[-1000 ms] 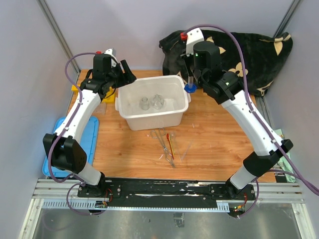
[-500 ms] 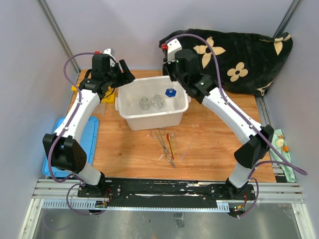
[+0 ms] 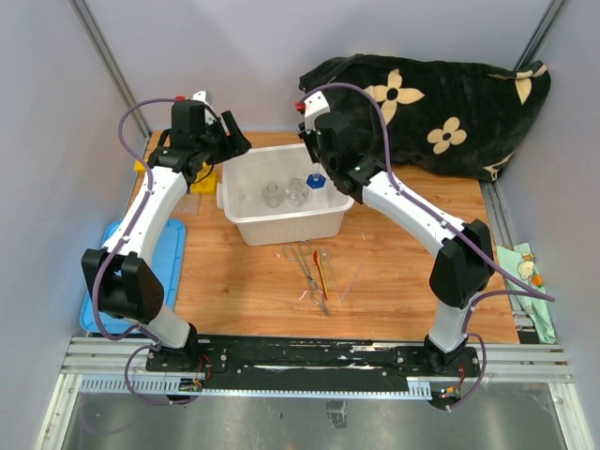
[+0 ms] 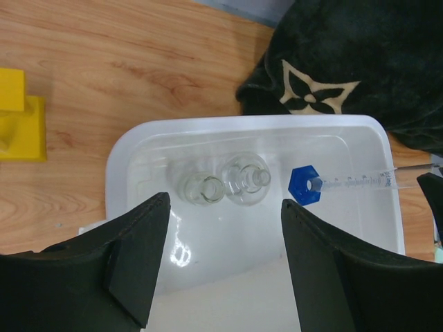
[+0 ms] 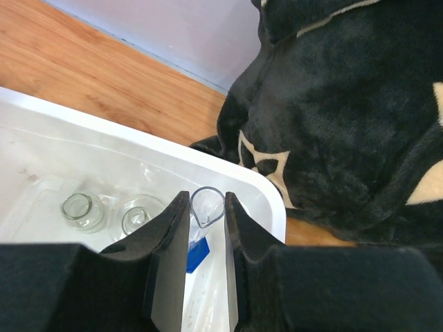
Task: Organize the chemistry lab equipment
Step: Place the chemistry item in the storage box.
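My right gripper [image 5: 206, 202] is shut on the upper end of a clear graduated cylinder with a blue base [image 5: 197, 254]. It holds the cylinder inside the white bin [image 3: 286, 223], near the back right corner. The blue base [image 3: 317, 179] hangs beside a flask [image 3: 297, 192] and a small beaker [image 3: 271, 195] standing in the bin. My left gripper [image 4: 225, 202] stands open above the bin's left side, holding nothing. Metal tweezers [image 3: 307, 272] and a thin red-orange tool [image 3: 321, 269] lie on the table in front of the bin. The yellow rack [image 4: 17, 117] sits at the far left.
A black flower-patterned blanket [image 3: 441, 103] is heaped at the back right, touching the bin's corner. A blue lid [image 3: 169, 258] lies at the table's left edge under the left arm. A thin clear piece [image 3: 352, 278] lies right of the tweezers.
The right arm has swung left from beside the bin's right wall, carrying the cylinder over the rim and into the bin. The left arm has stayed still.
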Motion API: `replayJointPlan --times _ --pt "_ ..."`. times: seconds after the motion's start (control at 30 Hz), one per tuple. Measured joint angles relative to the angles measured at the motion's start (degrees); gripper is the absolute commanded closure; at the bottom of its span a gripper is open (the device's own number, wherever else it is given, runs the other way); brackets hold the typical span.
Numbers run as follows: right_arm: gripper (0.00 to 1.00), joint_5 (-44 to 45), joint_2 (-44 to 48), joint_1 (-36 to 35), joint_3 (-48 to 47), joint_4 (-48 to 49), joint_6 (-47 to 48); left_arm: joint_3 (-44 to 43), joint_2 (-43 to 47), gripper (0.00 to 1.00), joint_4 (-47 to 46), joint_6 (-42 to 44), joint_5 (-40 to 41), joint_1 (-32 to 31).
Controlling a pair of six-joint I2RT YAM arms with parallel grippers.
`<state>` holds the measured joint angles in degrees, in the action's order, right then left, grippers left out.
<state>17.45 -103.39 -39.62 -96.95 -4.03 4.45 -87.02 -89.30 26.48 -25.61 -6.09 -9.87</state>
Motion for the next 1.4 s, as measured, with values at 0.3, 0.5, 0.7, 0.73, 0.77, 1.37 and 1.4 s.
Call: replayJointPlan --times 0.3,0.5,0.7,0.73,0.77,1.37,1.4 --pt "0.91 4.7 -3.2 0.6 2.2 6.8 0.0 -1.5 -1.6 0.3 -0.3 0.0 0.0 0.8" --pt "0.91 8.0 -4.5 0.6 4.1 9.6 -0.5 -2.3 -2.1 0.3 -0.3 0.0 -0.5 0.8" --pt "0.91 9.6 -4.9 0.6 6.6 10.2 -2.5 -2.3 -2.2 0.31 -0.2 0.1 -0.7 0.8" --pt "0.91 9.7 -5.0 0.6 7.1 10.2 -2.9 -2.3 -2.2 0.3 -0.2 0.1 -0.7 0.8" --pt "0.91 9.8 -5.0 0.6 7.6 10.3 -3.2 -2.3 -2.2 0.3 -0.2 0.1 -0.7 0.9" --pt "0.88 11.3 -7.2 1.0 11.1 13.7 -8.7 -2.0 -2.0 0.3 -0.2 0.3 -0.6 1.1" --pt "0.87 11.3 -7.3 1.1 11.1 13.9 -8.9 -1.9 -1.9 0.3 -0.2 0.3 -0.6 1.1"
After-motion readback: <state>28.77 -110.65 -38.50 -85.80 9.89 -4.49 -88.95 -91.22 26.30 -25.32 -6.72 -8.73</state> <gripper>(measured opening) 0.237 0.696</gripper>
